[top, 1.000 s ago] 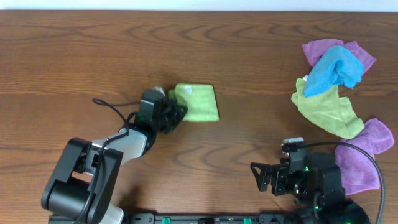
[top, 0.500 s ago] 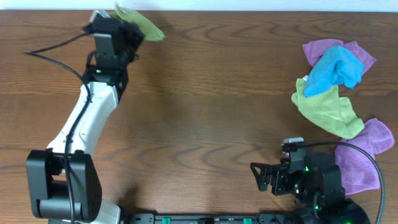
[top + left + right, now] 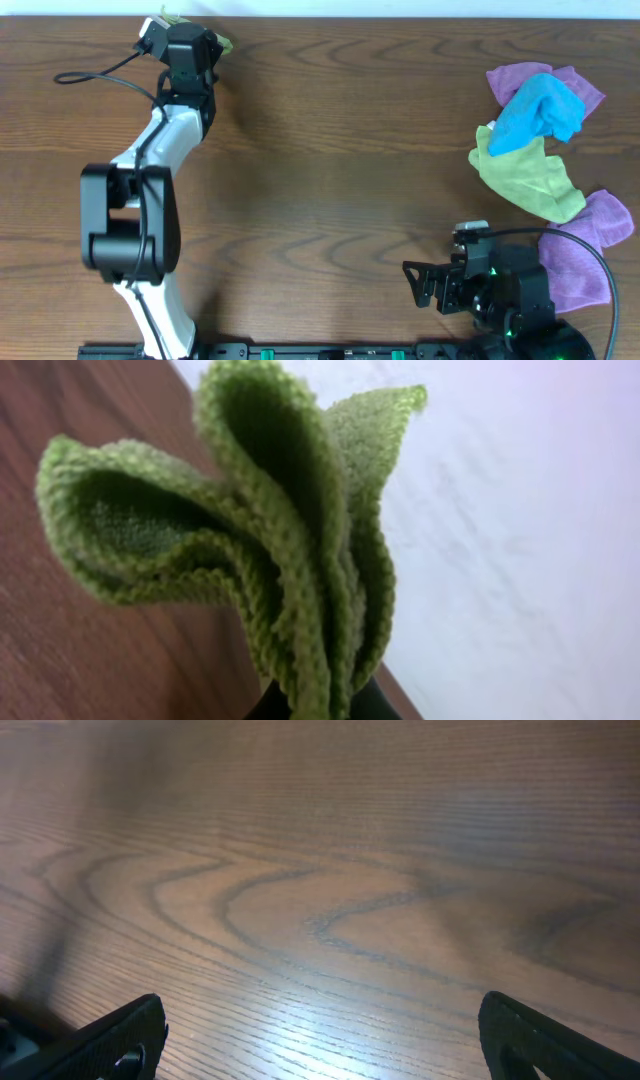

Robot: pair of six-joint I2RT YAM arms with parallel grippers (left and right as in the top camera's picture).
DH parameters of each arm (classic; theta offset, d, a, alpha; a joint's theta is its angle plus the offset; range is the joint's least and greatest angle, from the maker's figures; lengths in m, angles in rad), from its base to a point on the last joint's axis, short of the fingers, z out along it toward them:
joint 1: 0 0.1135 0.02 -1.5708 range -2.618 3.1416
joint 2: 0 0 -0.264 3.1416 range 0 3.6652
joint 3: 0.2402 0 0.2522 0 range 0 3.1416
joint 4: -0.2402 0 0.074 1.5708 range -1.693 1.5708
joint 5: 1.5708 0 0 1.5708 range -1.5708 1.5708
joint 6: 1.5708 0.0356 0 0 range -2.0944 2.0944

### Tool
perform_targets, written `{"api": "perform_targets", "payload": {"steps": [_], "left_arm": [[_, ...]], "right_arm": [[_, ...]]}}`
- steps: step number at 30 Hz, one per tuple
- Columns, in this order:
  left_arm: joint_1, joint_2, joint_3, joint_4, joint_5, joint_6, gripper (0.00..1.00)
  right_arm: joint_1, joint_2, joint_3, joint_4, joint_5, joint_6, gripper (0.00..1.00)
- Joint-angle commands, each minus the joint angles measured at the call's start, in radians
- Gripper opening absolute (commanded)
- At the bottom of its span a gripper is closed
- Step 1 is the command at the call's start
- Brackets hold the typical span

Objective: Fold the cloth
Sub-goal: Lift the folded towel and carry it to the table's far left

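Well, my left pincer [image 3: 192,38] is out at the far-left edge of the desk [image 3: 340,160], with the arm stretched long across the wood. Its jaws are pinched tight on the cloth [image 3: 224,44]. From overhead only scraps of bright lime green poke out around the black wrist, most plainly a small tip on its right side. The rest is hidden under the pincer.

My left wrist view shows it far better. The cloth [image 3: 250,540] is gathered into a bunch of several layers, all squeezed together at the bottom of the picture where my dark fingertips [image 3: 370,705] clamp them. From there the folds fan upward into loops and one pointed corner. Behind the bunch the brown desk runs to its far edge, with a pale white surface [image 3: 520,560] beyond. No part of the cloth touches the wood.

My right pincer [image 3: 422,285] sits near the front-right of the desk, jaws spread wide and holding nothing. Its wrist view shows only bare wood grain between the two black fingertips [image 3: 110,1040].

Well apart from both, at the right side, lies a heap of other cloths — a blue cloth [image 3: 540,110] on a purple one [image 3: 515,78], a duller yellow-green cloth [image 3: 535,178] below them, and another purple cloth [image 3: 590,250] nearest my right arm.
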Motion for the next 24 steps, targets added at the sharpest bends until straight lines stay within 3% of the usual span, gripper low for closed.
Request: {"api": "perform_targets", "payload": {"steps": [1,9,22,24], "left_arm": [[0.007,0.059,0.084,0.010,-0.076,0.017,0.06],[0.007,0.147,0.113,-0.008,-0.087,-0.001,0.06],[0.007,0.148,0.113,-0.184,-0.135,-0.034,0.06],[0.007,0.148,0.113,-0.204,-0.135,-0.055,0.10]], "right_arm": [[-0.008,-0.005,-0.001,-0.001,0.006,0.007,0.99],[-0.008,-0.005,-0.001,-0.001,0.006,0.007,0.99],[-0.008,-0.005,-0.001,-0.001,0.006,0.007,0.99],[-0.008,-0.005,-0.001,-0.001,0.006,0.007,0.99]]}}
